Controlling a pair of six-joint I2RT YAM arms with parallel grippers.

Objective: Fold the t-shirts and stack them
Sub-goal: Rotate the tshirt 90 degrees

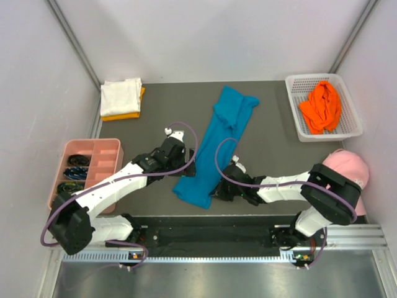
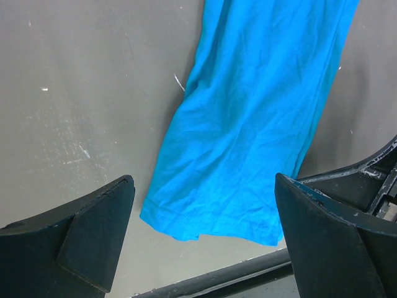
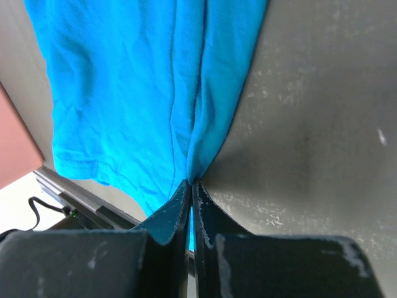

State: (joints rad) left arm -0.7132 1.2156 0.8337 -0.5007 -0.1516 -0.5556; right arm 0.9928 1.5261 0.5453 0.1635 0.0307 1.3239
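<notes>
While the right gripper (image 3: 191, 184) is clamped shut on the right edge of the teal-blue t-shirt (image 1: 220, 133) near its hem, cloth bunches into a crease running up from the closed fingertips. The left gripper (image 2: 203, 186) has its jaws wide apart and holds nothing, with the shirt's hem showing between its fingers. The shirt lies as a long narrow strip mid-table, diagonal, hem at the near edge and sleeve end toward the far side. The table (image 1: 273, 149) is dark grey. A white t-shirt (image 1: 120, 94) sits folded at far left, stacked on a yellow-orange t-shirt (image 1: 124, 115). A bright orange t-shirt (image 1: 321, 105) lies crumpled in a white basket (image 1: 355, 127) at far right. A pink cap (image 1: 350, 166) sits by the right arm. A pink divided tray (image 1: 93, 148) is at the left edge; its contents are too small to tell.
</notes>
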